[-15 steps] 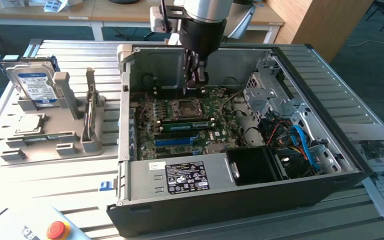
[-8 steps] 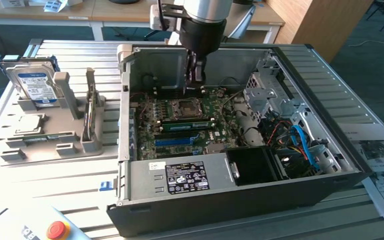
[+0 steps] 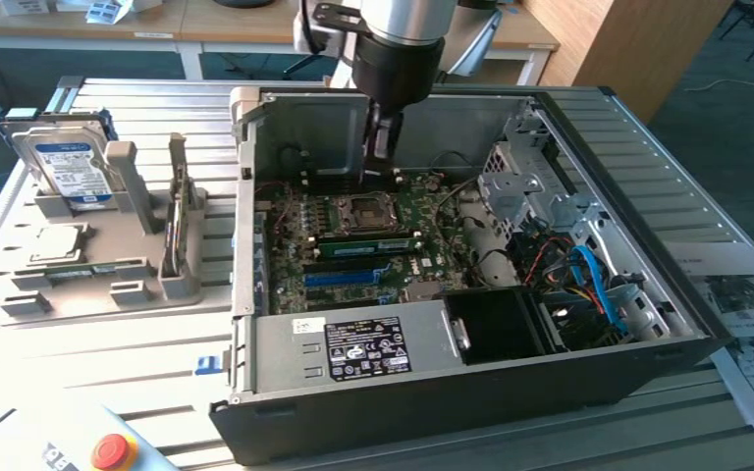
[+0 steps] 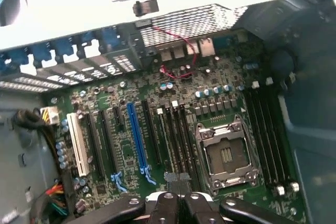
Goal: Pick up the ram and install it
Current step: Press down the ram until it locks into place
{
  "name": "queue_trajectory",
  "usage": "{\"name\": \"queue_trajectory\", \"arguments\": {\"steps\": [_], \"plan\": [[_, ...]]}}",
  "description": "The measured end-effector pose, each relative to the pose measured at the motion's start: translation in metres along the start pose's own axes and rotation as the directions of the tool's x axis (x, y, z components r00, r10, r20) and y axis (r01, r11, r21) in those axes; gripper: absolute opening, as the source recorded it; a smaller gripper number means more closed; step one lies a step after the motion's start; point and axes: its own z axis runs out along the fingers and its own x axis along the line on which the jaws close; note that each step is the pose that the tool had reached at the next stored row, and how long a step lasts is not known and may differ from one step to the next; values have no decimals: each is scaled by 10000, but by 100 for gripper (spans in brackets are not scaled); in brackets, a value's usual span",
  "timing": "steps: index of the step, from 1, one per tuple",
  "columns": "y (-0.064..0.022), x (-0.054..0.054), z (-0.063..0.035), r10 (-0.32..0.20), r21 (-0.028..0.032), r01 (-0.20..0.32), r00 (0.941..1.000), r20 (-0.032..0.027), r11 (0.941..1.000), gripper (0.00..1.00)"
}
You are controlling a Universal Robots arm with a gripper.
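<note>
The ram is a long green stick seated flat along a slot of the motherboard, just in front of the empty processor socket. My gripper hangs above the back of the open computer case, well clear of the ram, its fingers pointing down and pressed together with nothing between them. In the wrist view the shut gripper hovers over the dark memory slots beside the square socket.
A grey fixture on the exterior view's left holds a hard drive, a silver processor chip and a thin upright board. The case walls, drive cage and cables ring the motherboard. A red button sits in front.
</note>
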Motion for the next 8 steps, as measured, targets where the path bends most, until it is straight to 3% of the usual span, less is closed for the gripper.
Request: {"name": "queue_trajectory", "arguments": {"steps": [4, 8], "plan": [[0, 0, 0, 712, 1, -712, 9975, 36, 9975, 10], [0, 0, 0, 1420, -2, -1420, 9898, 73, 9899, 10]]}}
